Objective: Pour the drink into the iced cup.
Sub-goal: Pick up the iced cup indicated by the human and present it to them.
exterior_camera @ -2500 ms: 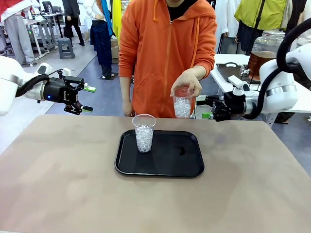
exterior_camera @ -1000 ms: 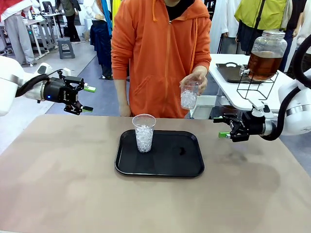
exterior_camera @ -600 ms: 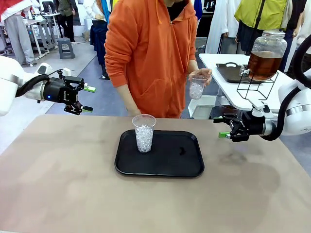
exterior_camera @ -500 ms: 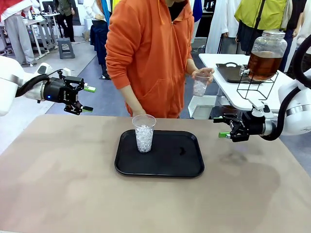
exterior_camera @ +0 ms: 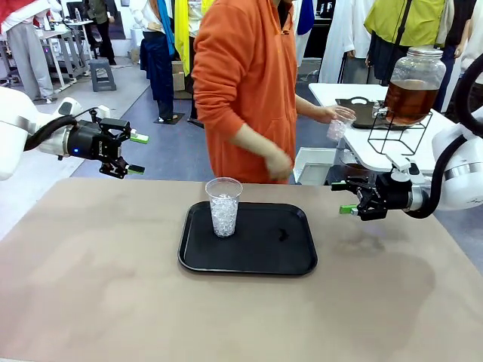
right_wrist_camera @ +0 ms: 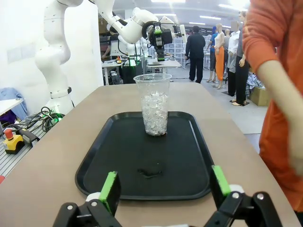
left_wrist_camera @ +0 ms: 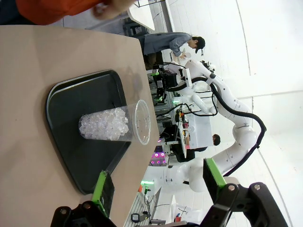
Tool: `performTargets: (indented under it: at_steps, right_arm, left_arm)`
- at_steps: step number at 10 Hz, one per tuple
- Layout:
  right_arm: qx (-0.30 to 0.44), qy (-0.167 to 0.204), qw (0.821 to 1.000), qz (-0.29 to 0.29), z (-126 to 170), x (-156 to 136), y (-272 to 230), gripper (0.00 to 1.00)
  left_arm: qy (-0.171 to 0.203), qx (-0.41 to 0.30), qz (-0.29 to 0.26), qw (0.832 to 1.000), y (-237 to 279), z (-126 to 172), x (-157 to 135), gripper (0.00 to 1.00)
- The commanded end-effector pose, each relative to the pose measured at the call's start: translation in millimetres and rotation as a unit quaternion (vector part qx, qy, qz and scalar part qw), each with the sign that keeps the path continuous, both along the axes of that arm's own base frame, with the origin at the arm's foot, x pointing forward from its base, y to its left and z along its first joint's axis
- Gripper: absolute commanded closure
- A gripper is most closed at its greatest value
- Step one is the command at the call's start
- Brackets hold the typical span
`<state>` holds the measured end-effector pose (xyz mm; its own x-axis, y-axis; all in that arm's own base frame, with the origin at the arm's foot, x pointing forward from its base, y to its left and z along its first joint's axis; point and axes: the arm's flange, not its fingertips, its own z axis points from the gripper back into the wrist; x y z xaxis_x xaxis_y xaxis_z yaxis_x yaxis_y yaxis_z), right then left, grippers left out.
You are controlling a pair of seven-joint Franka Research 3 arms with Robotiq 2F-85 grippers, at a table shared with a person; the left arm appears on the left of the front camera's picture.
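A clear plastic cup of ice point(exterior_camera: 224, 206) stands upright on the left part of a black tray point(exterior_camera: 260, 260). A person in an orange hoodie holds a second iced cup point(exterior_camera: 337, 124) beside a glass jar of amber drink point(exterior_camera: 410, 90) on a side table. My left gripper point(exterior_camera: 136, 154) hovers open off the table's far left. My right gripper point(exterior_camera: 341, 197) is open at the table's right edge, empty. The left wrist view has the cup point(left_wrist_camera: 116, 126) on the tray point(left_wrist_camera: 71, 92) beyond the open left gripper point(left_wrist_camera: 157, 182). The right wrist view looks past the open right gripper point(right_wrist_camera: 164, 187) at the cup point(right_wrist_camera: 153, 104).
The jar rests on a black wire stand point(exterior_camera: 392, 136) on a white side table point(exterior_camera: 355, 139) at the back right. A small dark mark point(exterior_camera: 282, 234) lies on the tray. The person's free hand point(exterior_camera: 279, 166) hangs above the table's far edge.
The person has turned to the right and carried the second iced cup over to the jar. My right arm dropped earlier and has held still since. The left arm stayed put.
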<state>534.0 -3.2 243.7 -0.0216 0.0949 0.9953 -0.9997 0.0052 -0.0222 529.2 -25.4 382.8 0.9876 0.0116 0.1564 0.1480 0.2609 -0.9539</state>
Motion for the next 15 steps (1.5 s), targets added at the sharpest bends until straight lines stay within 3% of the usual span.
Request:
performTargets:
  at_steps: [1, 15]
  right_arm:
    - [0.000, 0.001, 1.000, 0.000, 2.4, 0.6, 0.8, 0.00]
    - [0.000, 0.001, 1.000, 0.000, 2.4, 0.6, 0.8, 0.00]
  left_arm:
    - [-0.002, -0.004, 0.000, 1.000, 0.3, 1.3, 0.1, 0.00]
    - [-0.002, -0.004, 0.000, 1.000, 0.3, 1.3, 0.1, 0.00]
